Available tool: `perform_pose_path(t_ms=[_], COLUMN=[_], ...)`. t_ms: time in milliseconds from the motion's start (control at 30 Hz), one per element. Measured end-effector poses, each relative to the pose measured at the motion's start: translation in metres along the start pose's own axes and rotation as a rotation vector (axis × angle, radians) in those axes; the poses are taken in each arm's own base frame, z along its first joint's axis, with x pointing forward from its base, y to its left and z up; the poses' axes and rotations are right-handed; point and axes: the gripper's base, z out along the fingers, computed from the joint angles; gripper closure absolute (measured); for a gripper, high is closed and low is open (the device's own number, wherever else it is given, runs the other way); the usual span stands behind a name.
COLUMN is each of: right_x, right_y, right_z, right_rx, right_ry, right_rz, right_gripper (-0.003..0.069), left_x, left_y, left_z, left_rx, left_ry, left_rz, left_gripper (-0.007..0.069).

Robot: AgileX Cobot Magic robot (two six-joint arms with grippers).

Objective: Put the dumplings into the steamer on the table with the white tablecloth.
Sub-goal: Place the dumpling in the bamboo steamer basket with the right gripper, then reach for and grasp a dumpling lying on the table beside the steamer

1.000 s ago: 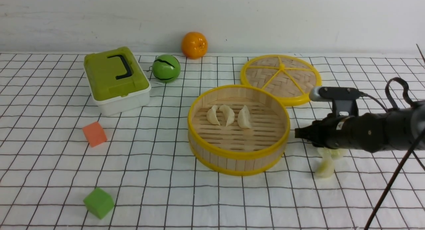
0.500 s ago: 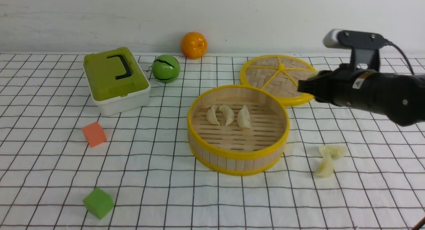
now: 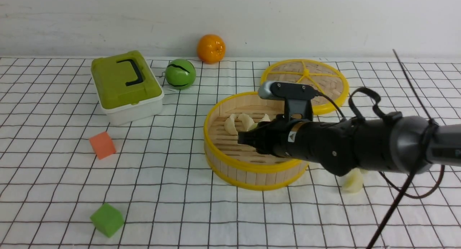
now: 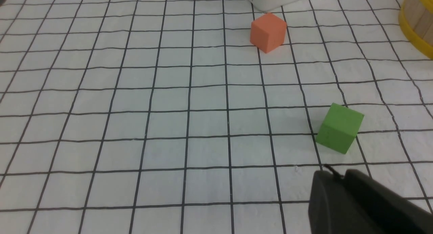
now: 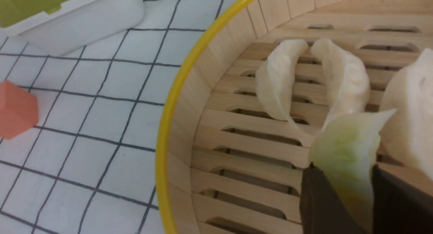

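The steamer (image 3: 245, 173) holds three cream-white dumplings (image 5: 277, 82) side by side on its slatted floor. The right gripper (image 3: 246, 137) sits inside the rim, just short of them, pinching a pale green dumpling (image 5: 345, 149) between its jaws.

Behind this gripper, under its arm, another dumpling (image 3: 353, 182) lies on the white tablecloth (image 3: 54, 191), partly hidden by the arm. The woven lid (image 3: 306, 80) lies flat beyond the arm.

Well to the gripper's left are a green-lidded box (image 3: 124, 85), a green ball (image 3: 180, 73), an orange (image 3: 210, 48), an orange cube (image 3: 102, 144) and a green cube (image 3: 107, 219).

The left gripper (image 4: 341, 193) is near the green cube, and its jaws are shut.
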Motion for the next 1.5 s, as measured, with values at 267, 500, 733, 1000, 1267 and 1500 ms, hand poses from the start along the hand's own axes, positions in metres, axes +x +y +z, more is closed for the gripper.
perform_pose_path(t_ms=[267, 500, 733, 1000, 1267, 1500], right_x=[0.011, 0.017, 0.009, -0.04, -0.058, -0.029], right_y=[0.009, 0.008, 0.014, 0.024, -0.059, -0.115], right_z=[0.011, 0.014, 0.004, -0.059, -0.11, -0.091], right_rx=[-0.017, -0.01, -0.015, -0.014, 0.373, 0.476], right_ry=[0.045, 0.07, 0.069, 0.009, 0.282, 0.467], right_rz=[-0.028, -0.05, -0.051, -0.135, -0.159, 0.007], right_gripper=[0.05, 0.0456, 0.0258, 0.0205, 0.0234, 0.0237], left_x=[0.0, 0.0, 0.0, 0.0, 0.0, 0.0], left_y=[0.0, 0.0, 0.0, 0.0, 0.0, 0.0], left_z=[0.0, 0.0, 0.0, 0.0, 0.0, 0.0], left_rx=[0.0, 0.0, 0.0, 0.0, 0.0, 0.0], left_ry=[0.0, 0.0, 0.0, 0.001, 0.0, 0.0], left_rz=[0.0, 0.0, 0.0, 0.0, 0.0, 0.0], left_gripper=[0.0563, 0.0554, 0.0551, 0.0549, 0.0543, 0.0538])
